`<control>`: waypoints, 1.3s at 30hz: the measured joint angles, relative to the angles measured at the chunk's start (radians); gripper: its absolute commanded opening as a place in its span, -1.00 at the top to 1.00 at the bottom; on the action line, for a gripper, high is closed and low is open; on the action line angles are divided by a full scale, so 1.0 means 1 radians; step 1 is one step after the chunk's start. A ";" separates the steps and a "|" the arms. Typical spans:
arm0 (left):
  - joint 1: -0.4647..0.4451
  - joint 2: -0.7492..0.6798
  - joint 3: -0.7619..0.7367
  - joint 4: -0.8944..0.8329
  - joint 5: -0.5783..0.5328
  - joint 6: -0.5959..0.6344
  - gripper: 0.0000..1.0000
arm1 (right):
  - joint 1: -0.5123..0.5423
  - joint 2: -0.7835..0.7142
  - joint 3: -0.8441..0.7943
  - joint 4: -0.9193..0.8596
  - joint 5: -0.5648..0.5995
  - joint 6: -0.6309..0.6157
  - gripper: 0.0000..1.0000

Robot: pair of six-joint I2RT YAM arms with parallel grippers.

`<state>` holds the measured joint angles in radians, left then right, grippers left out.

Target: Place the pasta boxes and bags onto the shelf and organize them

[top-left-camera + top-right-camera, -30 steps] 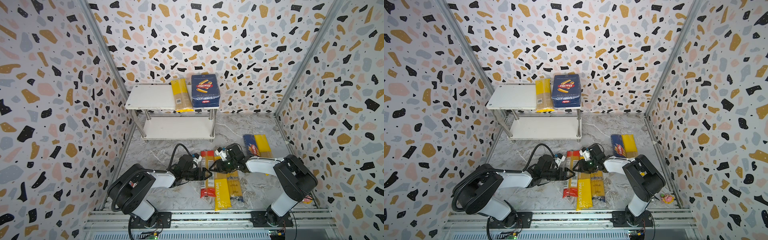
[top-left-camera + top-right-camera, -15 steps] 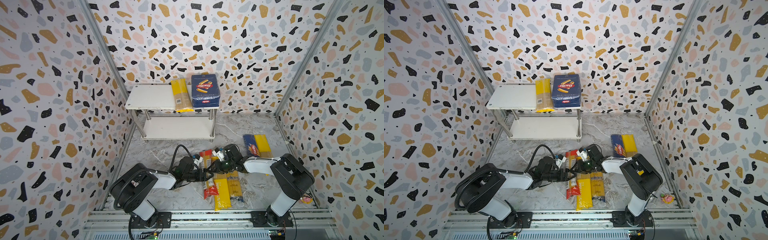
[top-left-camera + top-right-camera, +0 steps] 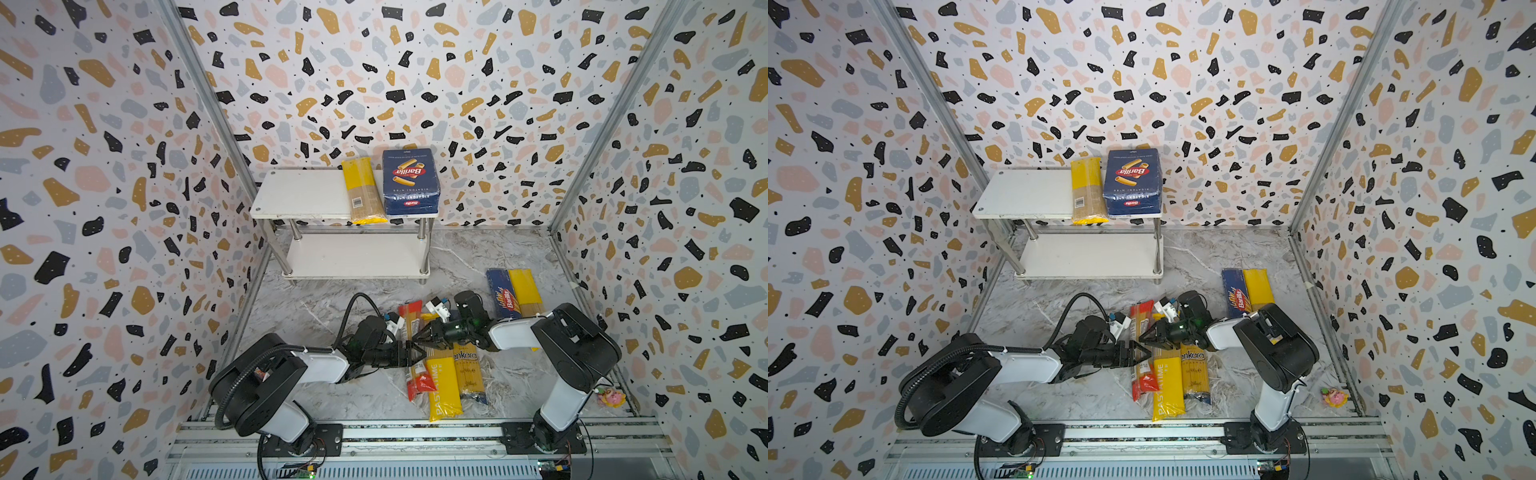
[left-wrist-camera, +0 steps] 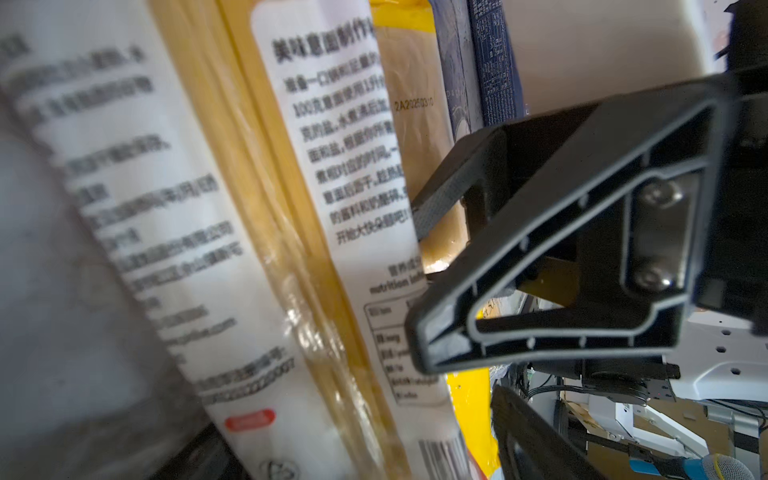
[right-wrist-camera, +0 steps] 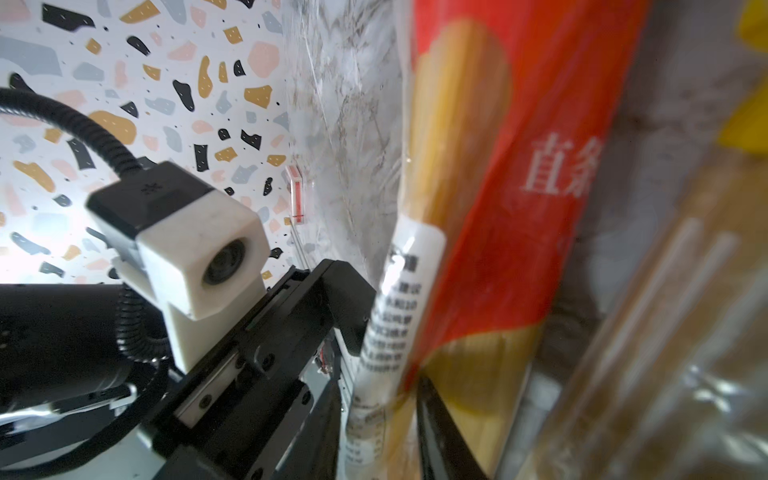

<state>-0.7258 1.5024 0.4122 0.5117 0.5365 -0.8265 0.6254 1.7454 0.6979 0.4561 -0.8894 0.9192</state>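
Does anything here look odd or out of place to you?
Yes: a small pink toy figure lies on the marble floor at the far right, no pasta package. The yellow-ended spaghetti bag also overhangs the white shelf's front edge.

Wide blue box (image 3: 409, 178) on the shelf (image 3: 299, 195) top board: Barilla in a red oval, upside down, RIGATONI along its near edge; narrow blue box (image 3: 503, 297) on the bench (image 3: 332, 316): Barilla, lengthwise. Bench bags: yellow bag (image 3: 444, 386) reads PASTATIME, blue-and-yellow bag (image 3: 467, 365) reads ankara. Left wrist view, red-ended bag (image 4: 257, 208): white label (image 4: 345, 166) of Chinese print plus "nutrition", with 2A20250310 stamped on the tan bag (image 4: 419, 124) alongside; right wrist view shows white 直条 on its red film.
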 measured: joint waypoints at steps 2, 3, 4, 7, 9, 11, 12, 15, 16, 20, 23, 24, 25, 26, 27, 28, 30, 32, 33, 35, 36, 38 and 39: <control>0.000 0.012 0.000 0.012 0.002 -0.001 -0.71 | 0.010 -0.022 0.016 -0.050 0.023 -0.030 0.21; 0.000 0.017 0.000 0.019 0.004 -0.001 -0.71 | 0.012 -0.034 0.023 -0.083 0.038 -0.048 0.16; -0.001 0.023 0.000 0.028 0.006 -0.001 -0.71 | 0.012 -0.051 0.029 -0.122 0.062 -0.068 0.08; -0.002 0.030 0.008 0.028 0.007 0.002 -0.72 | 0.006 -0.110 0.039 -0.233 0.137 -0.122 -0.13; -0.003 0.035 0.020 0.013 0.005 0.007 -0.72 | -0.003 -0.156 0.039 -0.294 0.177 -0.149 -0.21; -0.004 0.043 0.034 0.000 0.005 0.014 -0.72 | -0.018 -0.207 0.039 -0.351 0.224 -0.174 -0.28; -0.004 0.047 0.042 -0.008 0.005 0.017 -0.75 | -0.024 -0.235 0.039 -0.381 0.253 -0.184 -0.29; -0.006 0.061 0.070 -0.033 0.002 0.024 -0.77 | -0.040 -0.324 0.038 -0.462 0.336 -0.209 -0.29; -0.009 0.068 0.083 -0.046 -0.002 0.027 -0.78 | -0.044 -0.353 0.037 -0.485 0.362 -0.215 -0.30; -0.019 0.092 0.140 -0.108 -0.026 0.042 -0.79 | -0.066 -0.474 0.013 -0.553 0.436 -0.233 -0.30; -0.028 0.119 0.201 -0.174 -0.058 0.062 -0.79 | -0.083 -0.544 -0.012 -0.595 0.473 -0.243 -0.30; -0.031 0.132 0.224 -0.196 -0.072 0.071 -0.78 | -0.089 -0.562 -0.018 -0.612 0.481 -0.247 -0.30; -0.032 0.142 0.243 -0.212 -0.084 0.077 -0.78 | -0.095 -0.578 -0.024 -0.623 0.489 -0.251 -0.30; -0.034 0.151 0.259 -0.224 -0.097 0.082 -0.76 | -0.101 -0.587 -0.030 -0.631 0.494 -0.253 -0.30; -0.037 0.163 0.276 -0.237 -0.111 0.086 -0.75 | -0.108 -0.599 -0.036 -0.639 0.497 -0.256 -0.30; -0.038 0.175 0.293 -0.247 -0.122 0.090 -0.74 | -0.116 -0.610 -0.042 -0.647 0.498 -0.259 -0.30; -0.042 0.194 0.319 -0.257 -0.143 0.098 -0.72 | -0.129 -0.623 -0.050 -0.660 0.498 -0.264 -0.30; -0.048 0.214 0.344 -0.268 -0.171 0.103 -0.66 | -0.140 -0.635 -0.056 -0.673 0.497 -0.271 -0.30; -0.051 0.222 0.356 -0.275 -0.182 0.105 -0.64 | -0.144 -0.640 -0.058 -0.676 0.497 -0.274 -0.30; -0.058 0.243 0.385 -0.292 -0.209 0.109 -0.61 | -0.157 -0.653 -0.064 -0.682 0.495 -0.281 -0.30; -0.062 0.251 0.397 -0.299 -0.219 0.111 -0.57 | -0.162 -0.656 -0.067 -0.682 0.492 -0.284 -0.30; -0.069 0.278 0.430 -0.308 -0.245 0.118 -0.50 | -0.182 -0.665 -0.076 -0.681 0.482 -0.293 -0.30; -0.071 0.290 0.442 -0.309 -0.253 0.122 -0.49 | -0.190 -0.666 -0.081 -0.681 0.478 -0.296 -0.30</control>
<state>-0.7971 1.7920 0.8543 0.2028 0.2840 -0.7040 0.4355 1.0790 0.6170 -0.2253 -0.4118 0.6235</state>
